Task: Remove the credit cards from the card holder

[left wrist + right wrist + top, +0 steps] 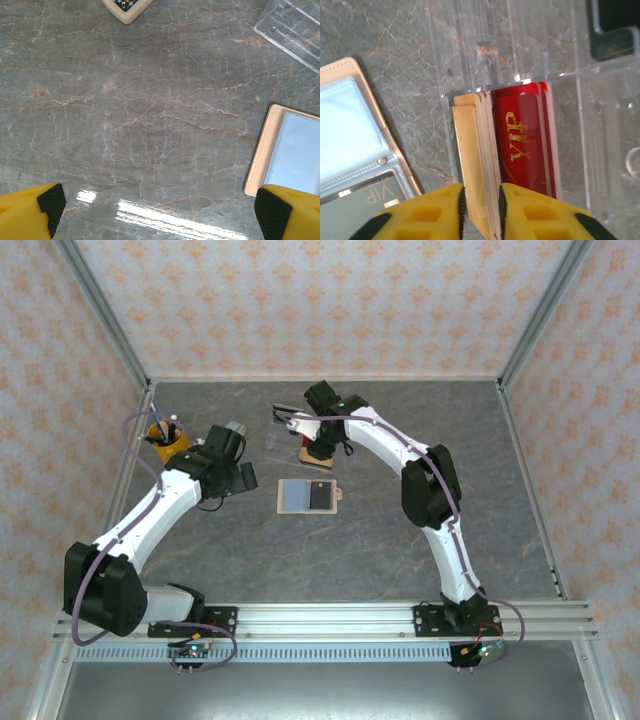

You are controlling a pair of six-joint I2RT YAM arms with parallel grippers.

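Note:
The card holder (308,496) lies open and flat on the table, tan rim up, blue-grey panels showing. In the right wrist view the card holder (350,125) still has a grey VIP card (377,192) in its lower pocket. Gold cards (472,150) and a red VIP card (522,140) stand on edge in a clear plastic tray (570,100). My right gripper (482,205) straddles the gold cards, its jaws slightly parted, a thin gap on the left side. My left gripper (165,210) hovers wide open over bare table, the card holder's edge (260,155) just to its right.
A yellow cup of pens (165,437) stands at the far left. The clear tray (285,440) sits behind the card holder, under the right arm (400,455). An off-white object (126,7) lies ahead of the left gripper. Metal frame posts and patterned walls bound the table.

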